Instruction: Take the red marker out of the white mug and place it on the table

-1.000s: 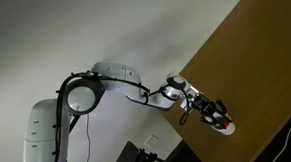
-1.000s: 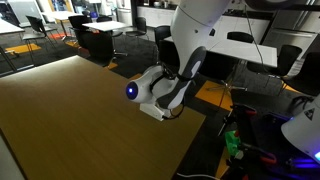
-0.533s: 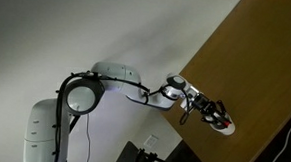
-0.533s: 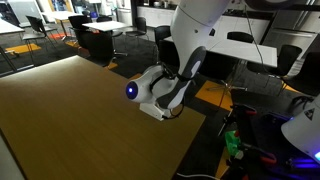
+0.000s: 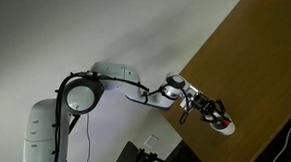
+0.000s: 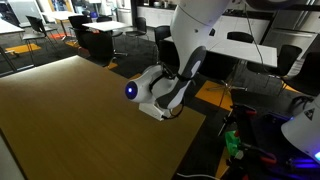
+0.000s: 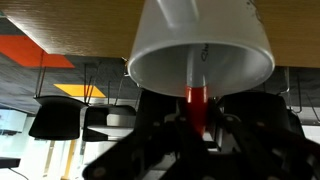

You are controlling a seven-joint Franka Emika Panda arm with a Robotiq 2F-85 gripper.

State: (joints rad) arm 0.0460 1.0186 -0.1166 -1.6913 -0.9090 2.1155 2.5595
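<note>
In the wrist view the white mug [image 7: 200, 45] fills the upper middle, its round rim facing the camera. The red marker [image 7: 196, 98] sticks out of the mug's opening. My gripper [image 7: 197, 118] comes up from the bottom edge, its dark fingers pressed against the marker on both sides, shut on it. In an exterior view the gripper [image 5: 215, 116] is at the white mug [image 5: 227, 126] near the edge of the brown wooden table [image 5: 256, 67]. In an exterior view the arm's wrist [image 6: 160, 92] hides the mug and the marker.
The table [image 6: 70, 110] stretches wide and bare beside the arm. Past its edge are office chairs [image 6: 292, 62], desks and orange floor patches [image 7: 30, 48]. The robot's white base [image 5: 45, 131] stands off the table.
</note>
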